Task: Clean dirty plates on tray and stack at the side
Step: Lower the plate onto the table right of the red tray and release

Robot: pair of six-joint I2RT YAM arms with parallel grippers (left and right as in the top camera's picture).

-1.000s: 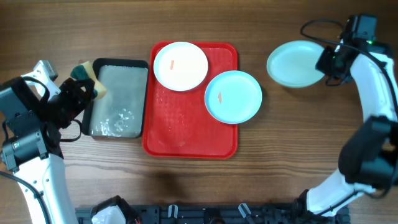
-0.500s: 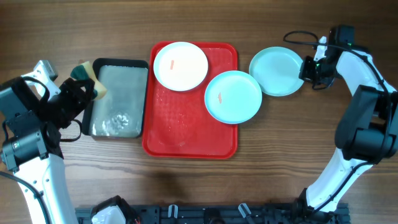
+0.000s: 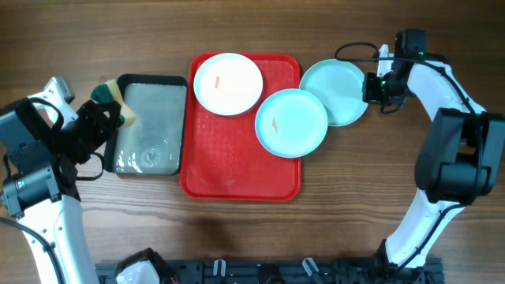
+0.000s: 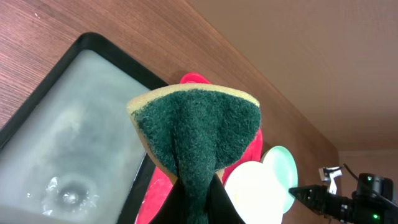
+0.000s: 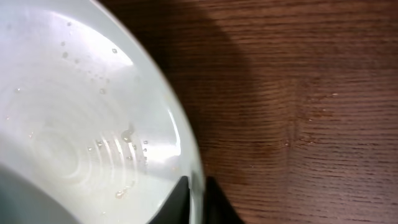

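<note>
Overhead view: pale green plate [image 3: 338, 93] sits immediately left of the right pincer [image 3: 370, 88], whose jaws close narrowly on its rim. Further left, a blue plate [image 3: 290, 122] and a white plate [image 3: 228, 83] rest on the red tray [image 3: 237, 170]. Left pincer [image 4: 199, 202] is clamped on a sponge [image 4: 196, 130], with a grey tray [image 3: 150, 80] to its right.

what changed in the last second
The right gripper, pinching the rim of a pale blue round plate, carried it leftward from the far right until it meets the orange-smeared pale blue plate at the edge of the red plastic tray. The white round plate, grey black-rimmed tray and left gripper clamping the green-and-yellow sponge stayed put.
</note>
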